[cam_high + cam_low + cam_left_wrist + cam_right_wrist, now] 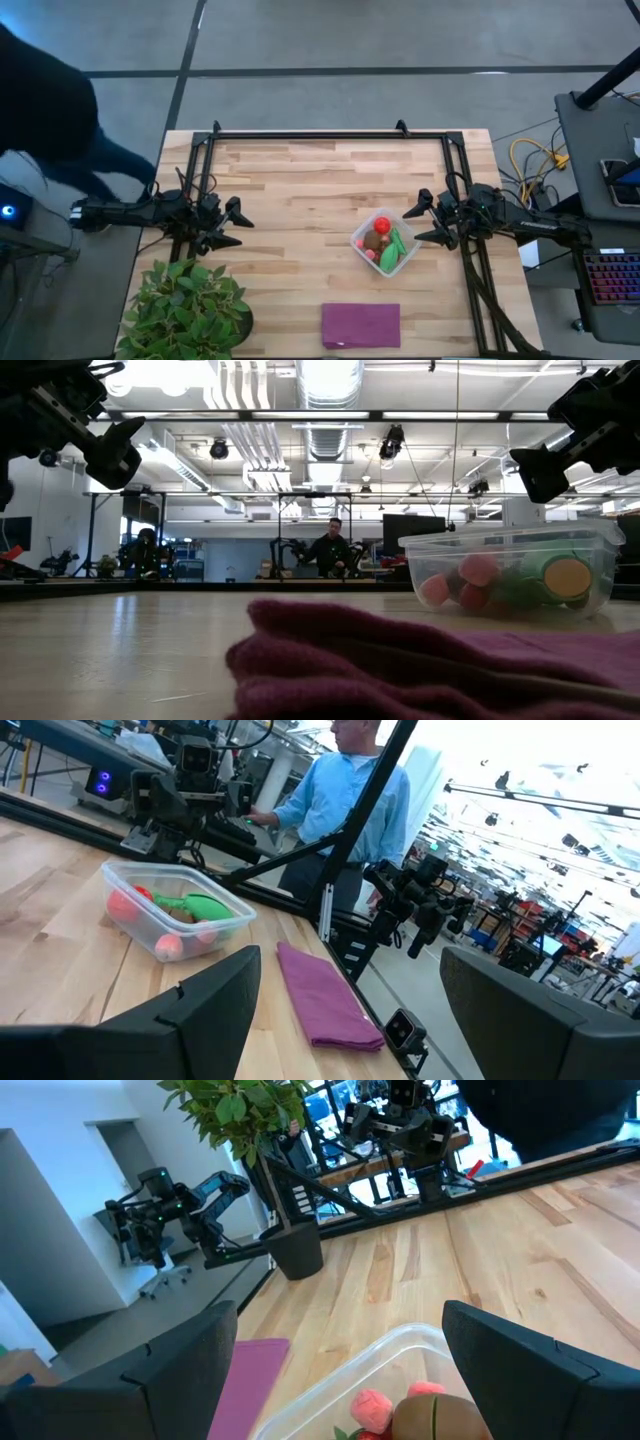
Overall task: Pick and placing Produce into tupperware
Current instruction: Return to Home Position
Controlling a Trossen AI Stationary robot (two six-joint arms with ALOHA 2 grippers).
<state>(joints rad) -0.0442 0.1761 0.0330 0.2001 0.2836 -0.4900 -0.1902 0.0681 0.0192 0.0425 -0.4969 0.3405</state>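
Observation:
The clear tupperware [384, 242] stands on the wooden table right of centre. It holds the produce: a red ball [382, 225], a brown oval [373, 241], green pieces [392, 248] and pink berries [452, 587]. It also shows in the left wrist view [175, 910] and the right wrist view [400, 1370]. My right gripper [428, 217] is open and empty, raised just right of the tupperware. My left gripper [236, 226] is open and empty, raised at the table's left side.
A purple cloth [361, 325] lies flat at the near edge. A leafy potted plant [187, 310] stands at the near left corner. A black frame [330, 134] runs along the far edge. A person stands beyond the right side [345, 795].

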